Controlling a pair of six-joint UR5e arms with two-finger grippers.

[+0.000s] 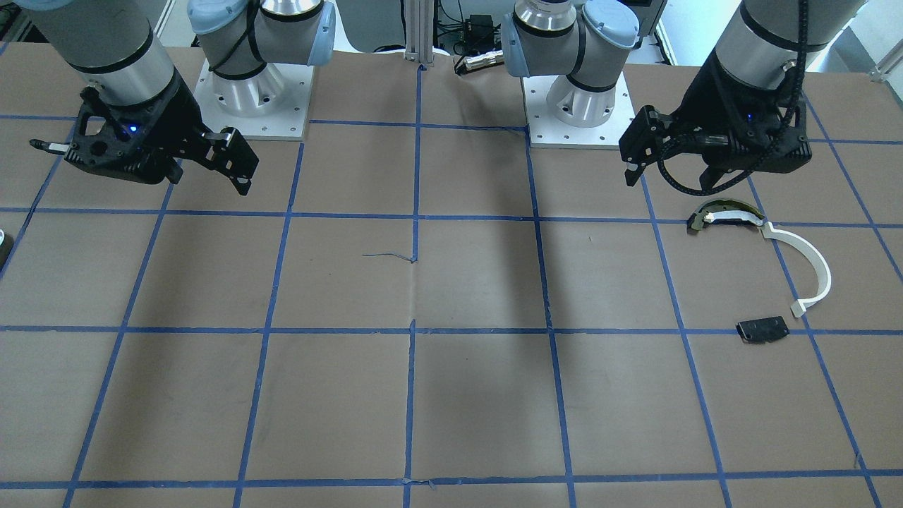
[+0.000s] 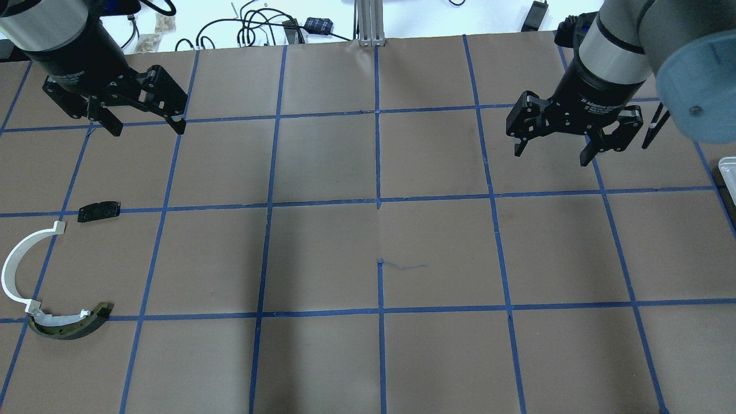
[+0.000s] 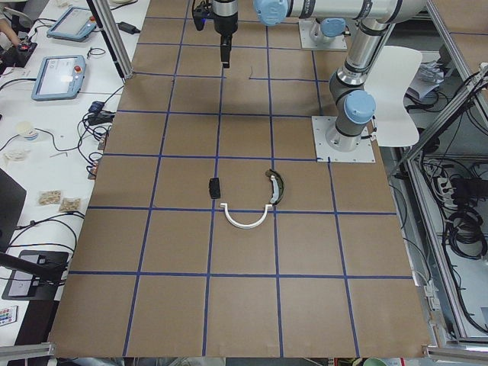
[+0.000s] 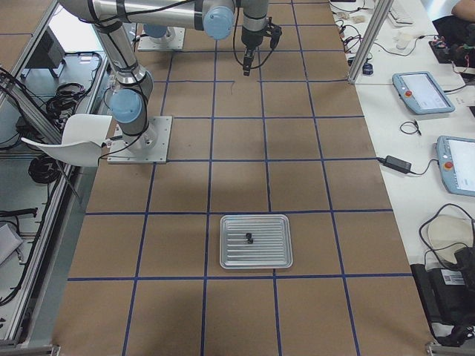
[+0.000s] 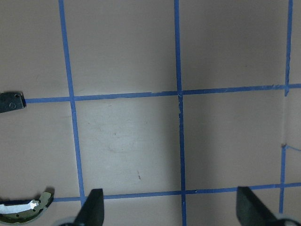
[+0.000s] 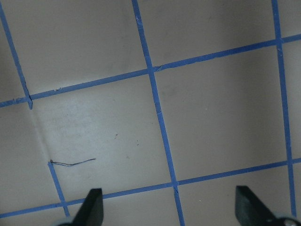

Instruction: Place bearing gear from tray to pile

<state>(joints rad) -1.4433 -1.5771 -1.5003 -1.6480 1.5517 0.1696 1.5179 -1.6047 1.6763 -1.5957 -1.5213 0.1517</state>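
The pile lies on the brown table: a white arc strip (image 2: 7,270) (image 1: 824,271), a dark curved piece with a cream band (image 2: 72,326) (image 1: 726,214) and a flat black plate (image 2: 99,211) (image 1: 762,329). My left gripper (image 2: 148,129) (image 1: 670,182) is open and empty, held above the table beyond the plate. My right gripper (image 2: 551,156) (image 1: 208,182) is open and empty on the other side. The metal tray (image 4: 256,265) holds two small dark parts (image 4: 249,237), too small to tell apart. Only the tray's edge (image 2: 729,172) shows in the overhead view.
Blue tape lines divide the table into squares. The two arm bases (image 1: 254,92) (image 1: 578,106) stand at the robot's edge. Cables and small items (image 2: 259,31) lie beyond the far edge. Tablets (image 4: 423,93) sit on a side bench.
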